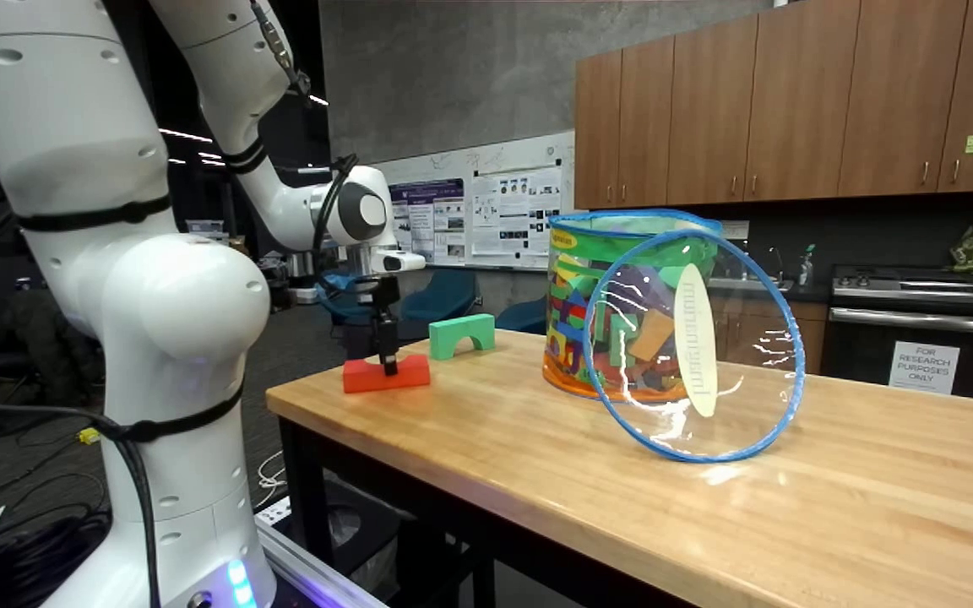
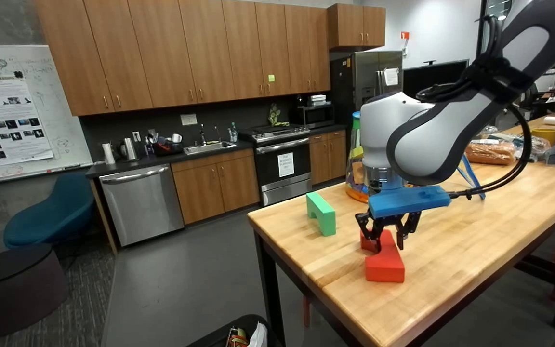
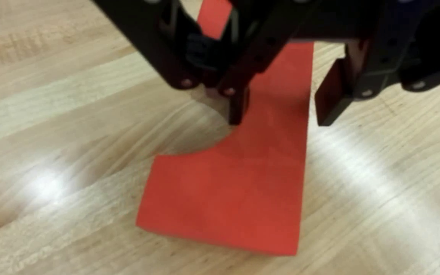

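Your worktop [image 1: 486, 422] runs pale and striped, red block [image 2: 386, 266] lying flat near its end, green arch [image 2: 324, 214] upright nearby! Further along you've got the clear tub [image 1: 571, 291], its round lid [image 1: 696, 342] resting on edge beside it, then a wrapped packet [image 2: 490, 153].

Brown cabinets [image 1: 799, 110], gray wall [image 1: 453, 76]

In exterior view, lying arch [image 1: 387, 385] at left end of table [image 1: 520, 439], gripper [image 3: 281, 120] astride it. Standing arch [image 1: 464, 327] behind, to right; tub [image 1: 569, 304] farther right, lid [image 1: 696, 342] on edge before it. Oven [image 1: 959, 338] beyond table, cabinets [image 1: 799, 110] above.
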Robot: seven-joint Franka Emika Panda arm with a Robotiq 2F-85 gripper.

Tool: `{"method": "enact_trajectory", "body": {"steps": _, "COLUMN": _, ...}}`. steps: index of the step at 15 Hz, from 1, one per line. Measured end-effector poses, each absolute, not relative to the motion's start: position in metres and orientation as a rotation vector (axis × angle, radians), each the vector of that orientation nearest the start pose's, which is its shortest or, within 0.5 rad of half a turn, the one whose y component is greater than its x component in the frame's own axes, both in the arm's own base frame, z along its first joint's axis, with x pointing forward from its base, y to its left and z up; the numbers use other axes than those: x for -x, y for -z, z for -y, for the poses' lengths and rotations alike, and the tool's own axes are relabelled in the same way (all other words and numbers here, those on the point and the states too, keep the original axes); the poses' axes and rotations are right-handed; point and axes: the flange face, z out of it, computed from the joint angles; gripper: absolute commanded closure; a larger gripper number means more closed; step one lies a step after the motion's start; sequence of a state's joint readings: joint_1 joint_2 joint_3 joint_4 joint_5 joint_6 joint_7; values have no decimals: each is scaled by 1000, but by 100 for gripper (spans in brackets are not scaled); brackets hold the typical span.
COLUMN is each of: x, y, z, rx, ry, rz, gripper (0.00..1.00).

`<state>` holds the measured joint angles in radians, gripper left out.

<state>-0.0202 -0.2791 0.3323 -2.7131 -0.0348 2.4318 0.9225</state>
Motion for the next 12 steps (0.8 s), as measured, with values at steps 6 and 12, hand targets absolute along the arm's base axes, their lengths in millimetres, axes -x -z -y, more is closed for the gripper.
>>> {"method": "enact_trajectory", "body": {"steps": 6, "x": -390, "y": -329, "z": -121, "rx": 3176, "ry": 263, "rz": -879, "gripper": 86}}
{"method": "enact_trajectory", "body": {"steps": 12, "x": -402, "y": -352, "z": -116, "rx": 3374, "ry": 667, "rz": -694, "gripper": 86}}
